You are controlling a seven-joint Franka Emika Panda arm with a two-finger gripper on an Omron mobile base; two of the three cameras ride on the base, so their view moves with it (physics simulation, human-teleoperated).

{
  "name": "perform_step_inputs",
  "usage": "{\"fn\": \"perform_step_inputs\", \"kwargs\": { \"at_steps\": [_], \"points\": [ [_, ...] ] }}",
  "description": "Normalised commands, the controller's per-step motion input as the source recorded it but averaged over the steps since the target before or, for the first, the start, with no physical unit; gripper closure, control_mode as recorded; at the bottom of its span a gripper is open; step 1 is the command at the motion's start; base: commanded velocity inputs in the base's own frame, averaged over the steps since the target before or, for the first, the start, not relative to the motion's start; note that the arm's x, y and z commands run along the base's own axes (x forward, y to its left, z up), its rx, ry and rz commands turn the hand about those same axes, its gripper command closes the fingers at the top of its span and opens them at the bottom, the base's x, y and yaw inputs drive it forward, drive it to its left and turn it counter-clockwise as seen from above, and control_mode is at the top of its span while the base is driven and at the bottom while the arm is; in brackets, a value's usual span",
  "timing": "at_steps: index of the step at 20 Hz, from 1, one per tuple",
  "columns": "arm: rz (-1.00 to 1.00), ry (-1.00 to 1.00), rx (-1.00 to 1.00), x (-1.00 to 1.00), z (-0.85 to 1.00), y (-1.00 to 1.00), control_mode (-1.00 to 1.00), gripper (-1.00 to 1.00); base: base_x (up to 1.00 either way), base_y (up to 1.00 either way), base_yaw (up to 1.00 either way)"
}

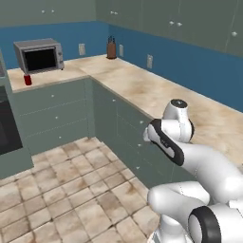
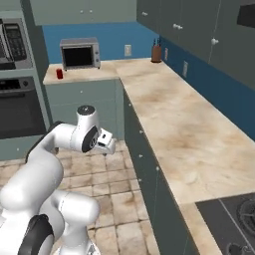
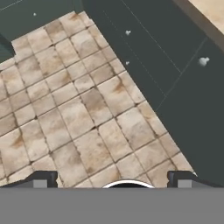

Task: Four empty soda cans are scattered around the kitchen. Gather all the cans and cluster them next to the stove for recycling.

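Observation:
One red soda can (image 1: pixel 27 79) stands upright on the far counter, just left of and in front of a toaster oven; the right base view shows the same soda can (image 2: pixel 60 73). The black stove (image 2: pixel 233 219) is set into the near counter at the lower right, a burner grate showing. My gripper (image 2: pixel 108 146) hangs folded close to the arm, over the floor beside the cabinet fronts, far from the can and the stove. In the hand view my gripper (image 3: pixel 113 180) is open, its fingertips (image 3: pixel 41 179) wide apart over floor tiles with nothing between them.
An L-shaped beige counter (image 1: pixel 142 90) runs along the blue wall. A toaster oven (image 1: pixel 40 54) and a knife block (image 1: pixel 111 49) stand at its far end. A built-in oven (image 2: pixel 20 107) is on the left. Tiled floor (image 1: pixel 71 190) lies open ahead.

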Motion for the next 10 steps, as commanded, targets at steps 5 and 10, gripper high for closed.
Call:
{"fn": "perform_step_inputs", "kwargs": {
  "at_steps": [5, 10],
  "points": [
    [0.0, 0.0, 0.0, 0.0, 0.0, 0.0, 1.0, -1.0, 0.74, 0.27, 0.05],
    [0.0, 0.0, 0.0, 0.0, 0.0, 0.0, 1.0, -1.0, 0.75, 0.25, 0.07]
  ]
}}
